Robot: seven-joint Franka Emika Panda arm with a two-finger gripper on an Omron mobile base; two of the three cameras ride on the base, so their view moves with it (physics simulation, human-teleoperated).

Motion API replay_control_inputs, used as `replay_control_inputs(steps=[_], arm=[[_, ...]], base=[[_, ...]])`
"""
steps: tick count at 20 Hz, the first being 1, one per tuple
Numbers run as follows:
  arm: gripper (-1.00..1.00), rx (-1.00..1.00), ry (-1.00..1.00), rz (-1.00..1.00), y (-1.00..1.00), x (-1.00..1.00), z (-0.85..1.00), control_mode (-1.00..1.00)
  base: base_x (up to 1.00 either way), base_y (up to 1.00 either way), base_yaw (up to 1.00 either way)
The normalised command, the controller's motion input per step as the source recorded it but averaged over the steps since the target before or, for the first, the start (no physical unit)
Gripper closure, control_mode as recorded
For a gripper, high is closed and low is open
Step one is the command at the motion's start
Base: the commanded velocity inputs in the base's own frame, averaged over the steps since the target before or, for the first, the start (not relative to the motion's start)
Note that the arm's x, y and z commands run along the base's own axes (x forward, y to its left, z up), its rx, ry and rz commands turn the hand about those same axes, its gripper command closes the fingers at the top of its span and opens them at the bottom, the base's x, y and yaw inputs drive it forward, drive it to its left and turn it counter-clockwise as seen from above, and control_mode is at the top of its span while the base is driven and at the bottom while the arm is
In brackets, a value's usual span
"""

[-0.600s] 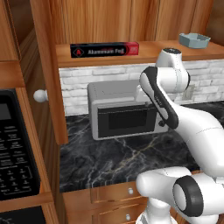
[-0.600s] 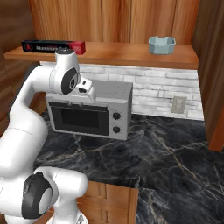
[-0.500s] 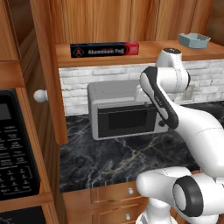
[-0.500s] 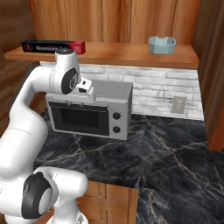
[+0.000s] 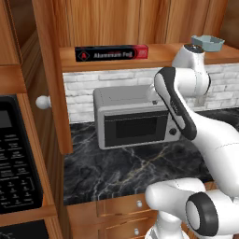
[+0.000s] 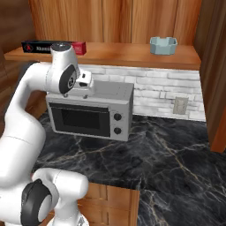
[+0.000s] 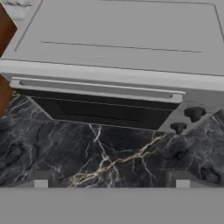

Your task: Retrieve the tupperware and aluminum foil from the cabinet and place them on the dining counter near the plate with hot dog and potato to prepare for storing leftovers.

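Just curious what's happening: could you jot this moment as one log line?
tool: open, empty, above oven | foil: on shelf, left | tub: on shelf, right | neither fetched

1. I see a black marble bench (image 5: pixel 121 172) with white and gold veins running along the wall.
2. Behind it is a strip of white brick backsplash (image 6: pixel 163 90) – a pale outlet plate (image 6: pixel 180 106) sits on it at the right.
3. A grey toaster oven (image 5: pixel 133 122) stands on the bench against the brick, two dark knobs (image 7: pixel 194 114) on its front.
4. Warm brown wood panelling (image 6: pixel 110 20) fills the wall above.
5. At my left a black microwave panel (image 5: pixel 16 168); below the bench, wooden drawers (image 5: pixel 126 207) with small knobs.
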Motion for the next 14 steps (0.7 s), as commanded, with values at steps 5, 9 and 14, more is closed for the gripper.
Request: replay_control_inputs(steps=[5,9,14], arm=[[-1.0,0.0,-0.43,0.1,0.0,0.04,0.95,-1.0],[-1.0,0.0,-0.26,0.11,0.0,0.2,0.69,-1.0],[-1.0,0.02,-0.07,0.13,0.0,0.34,0.62,-1.0]], base=[[0.0,0.0,0.0],[0.0,0.0,0.0],[0.0,0.0,0.0]])
